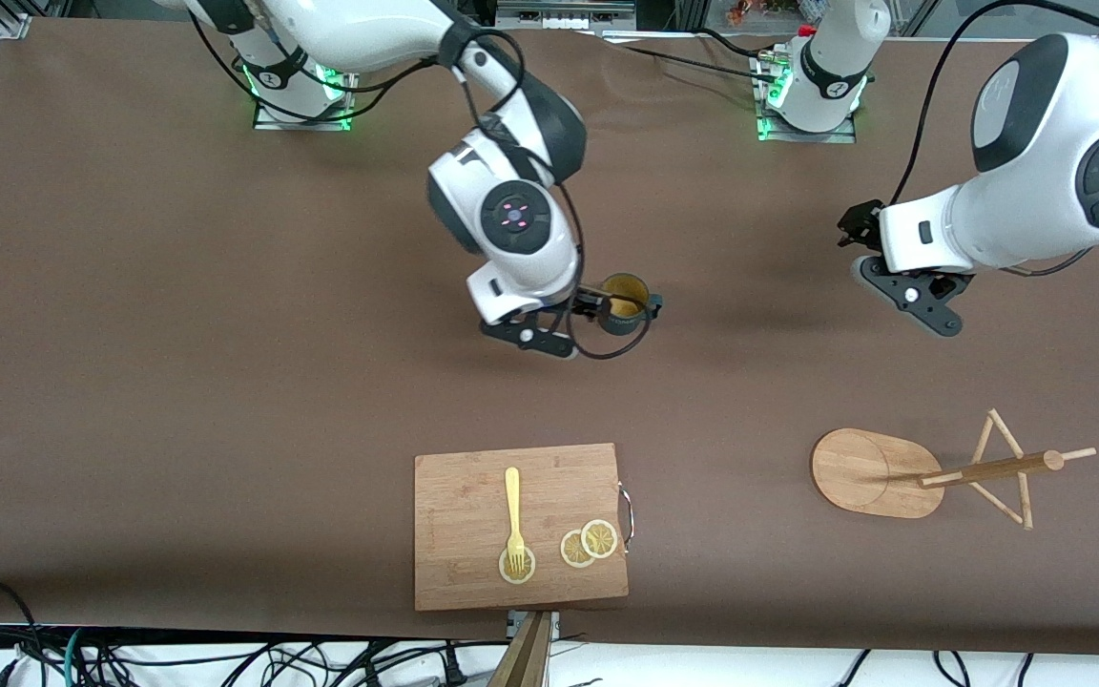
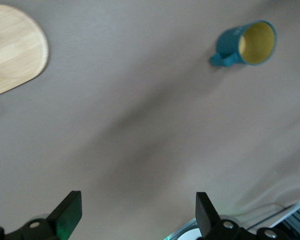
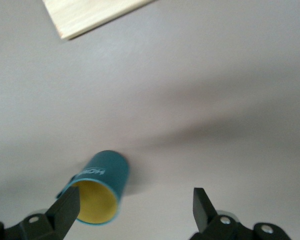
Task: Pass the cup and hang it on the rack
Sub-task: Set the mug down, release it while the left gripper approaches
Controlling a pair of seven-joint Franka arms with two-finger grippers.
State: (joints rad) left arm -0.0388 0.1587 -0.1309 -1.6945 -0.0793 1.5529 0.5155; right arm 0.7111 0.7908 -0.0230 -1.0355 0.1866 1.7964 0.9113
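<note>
Standing upright on the brown table (image 1: 177, 382) near the middle of the front view is the teal-blue cup (image 1: 624, 303), its mustard-yellow inside facing up and a white print on its wall showing in the right wrist view. The right gripper (image 1: 607, 307) is moving high above the table, off to the side of the cup, reaching in from the arm based at the upper left of the front view; its fingers (image 3: 65, 210) are spread wide, well above the cup's rim, and they clamp nothing. The left gripper (image 1: 857, 229) hangs over bare table at the upper right of the front view, well apart from the cup, fingers (image 2: 70, 210) spread wide and empty while that arm moves; its wrist camera catches the cup in the upper right of its frame with the handle sticking out sideways. Toward the lower right of the front view stands the bamboo mug rack (image 1: 941, 472), its oval base flat on the table and its post and crossed pegs bare. Low in the centre of the front view lies a wooden cutting board (image 1: 464, 534) with a metal handle, carrying a yellow fork (image 1: 513, 510) and three lemon slices (image 1: 590, 544).
</note>
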